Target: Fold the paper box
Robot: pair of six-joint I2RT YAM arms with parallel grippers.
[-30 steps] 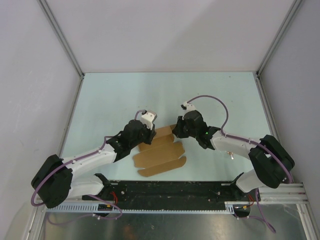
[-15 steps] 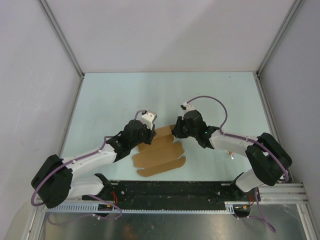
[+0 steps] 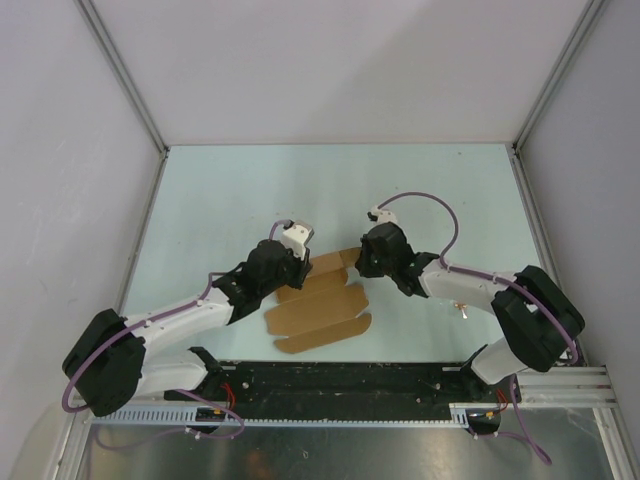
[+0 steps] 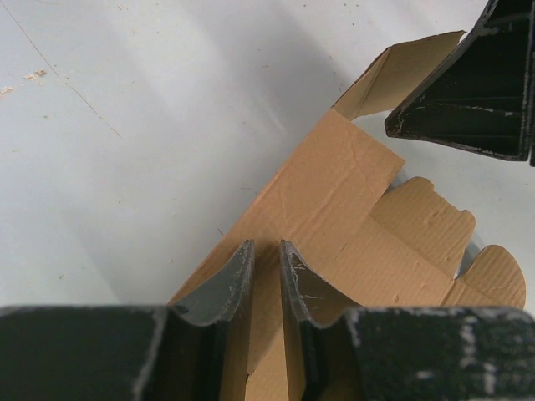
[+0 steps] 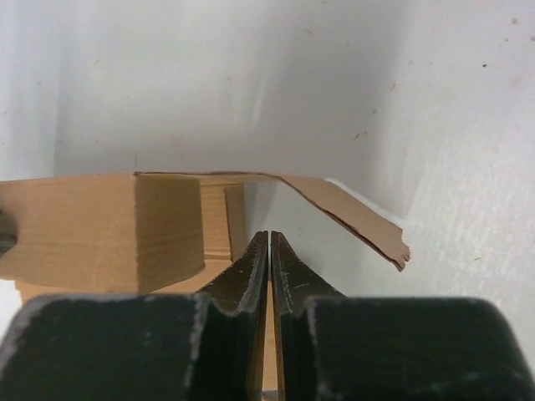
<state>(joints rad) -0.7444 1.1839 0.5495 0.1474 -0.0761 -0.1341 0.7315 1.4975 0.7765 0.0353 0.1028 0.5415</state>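
Note:
The paper box (image 3: 320, 305) is a brown die-cut sheet lying mostly flat between both arms. My left gripper (image 3: 298, 272) is at its far left edge. In the left wrist view the left gripper (image 4: 266, 244) stands slightly open, tips against a raised panel of the paper box (image 4: 326, 192), with cardboard showing through the gap. My right gripper (image 3: 357, 262) is at the far right corner. In the right wrist view the right gripper (image 5: 269, 234) is shut, with nothing clearly pinched. It sits beside an upright wall (image 5: 75, 225) and below a lifted flap (image 5: 351, 213).
The pale table (image 3: 220, 210) is boxed in by white walls with metal posts at the corners. A black rail (image 3: 330, 380) runs along the near edge between the arm bases. A small bit of hardware (image 3: 462, 312) lies by the right arm.
The right gripper has shifted a little to the right, uncovering more of the box's far right flap. The left arm and the rest of the box have stayed put.

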